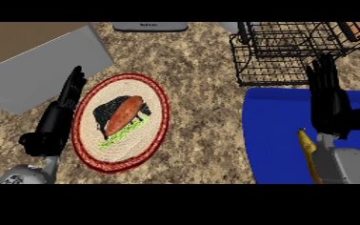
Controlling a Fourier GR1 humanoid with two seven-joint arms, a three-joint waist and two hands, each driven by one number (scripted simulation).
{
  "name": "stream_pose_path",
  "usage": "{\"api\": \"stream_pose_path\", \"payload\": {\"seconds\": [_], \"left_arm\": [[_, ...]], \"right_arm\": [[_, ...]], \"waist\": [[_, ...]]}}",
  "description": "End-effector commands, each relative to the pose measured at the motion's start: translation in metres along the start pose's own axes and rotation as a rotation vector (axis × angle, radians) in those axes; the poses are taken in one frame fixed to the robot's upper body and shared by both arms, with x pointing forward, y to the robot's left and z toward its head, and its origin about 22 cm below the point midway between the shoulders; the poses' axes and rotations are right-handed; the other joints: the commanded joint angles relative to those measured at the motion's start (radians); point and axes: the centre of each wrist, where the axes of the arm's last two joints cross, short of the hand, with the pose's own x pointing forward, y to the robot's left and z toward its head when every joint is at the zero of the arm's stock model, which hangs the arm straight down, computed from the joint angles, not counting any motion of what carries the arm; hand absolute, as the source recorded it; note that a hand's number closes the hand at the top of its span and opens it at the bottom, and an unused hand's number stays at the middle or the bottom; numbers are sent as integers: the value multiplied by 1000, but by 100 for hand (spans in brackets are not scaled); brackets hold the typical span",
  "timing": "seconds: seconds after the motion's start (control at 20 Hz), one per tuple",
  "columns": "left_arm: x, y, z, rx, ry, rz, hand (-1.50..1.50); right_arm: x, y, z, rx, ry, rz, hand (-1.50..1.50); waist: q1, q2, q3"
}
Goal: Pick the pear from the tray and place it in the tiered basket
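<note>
A blue tray point(271, 138) lies at the lower right of the counter. On it a yellow-brown, pointed piece of fruit point(307, 151), apparently the pear, shows beside my right forearm, which hides most of it. My right hand point(329, 102) is open above the tray, fingers straight and pointing toward the black wire tiered basket point(281, 52) at the upper right; it holds nothing. At the left edge, my left hand point(60, 112) rests open with fingers up.
A woven round plate with a red rim point(158, 93) sits left of centre, carrying an orange-brown food item point(125, 113) on dark and green bits. A grey box point(56, 64) stands at the upper left. A grey device point(150, 26) is at the back. Something orange point(349, 30) shows beyond the basket.
</note>
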Motion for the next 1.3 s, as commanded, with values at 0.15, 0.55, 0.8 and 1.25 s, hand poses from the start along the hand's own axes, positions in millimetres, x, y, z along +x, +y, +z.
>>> {"api": "stream_pose_path", "payload": {"seconds": [0.15, 0.55, 0.8, 1.25], "left_arm": [[-9, 30, 0, 106, 87, -142, 0], [-22, 42, -4, 122, 179, -145, 0], [-14, 42, -13, 103, 189, -144, 0], [-9, 45, -31, 85, 149, -161, 0]], "right_arm": [[40, -49, 29, 142, -43, 82, 150], [17, -146, 105, -433, 85, 456, -150], [92, -147, 127, -304, 98, 562, -150], [155, -125, 105, 65, 395, 996, -150]], "waist": [[-36, -6, -9], [-71, -4, -11], [-49, -4, -12], [-16, 10, -14]]}}
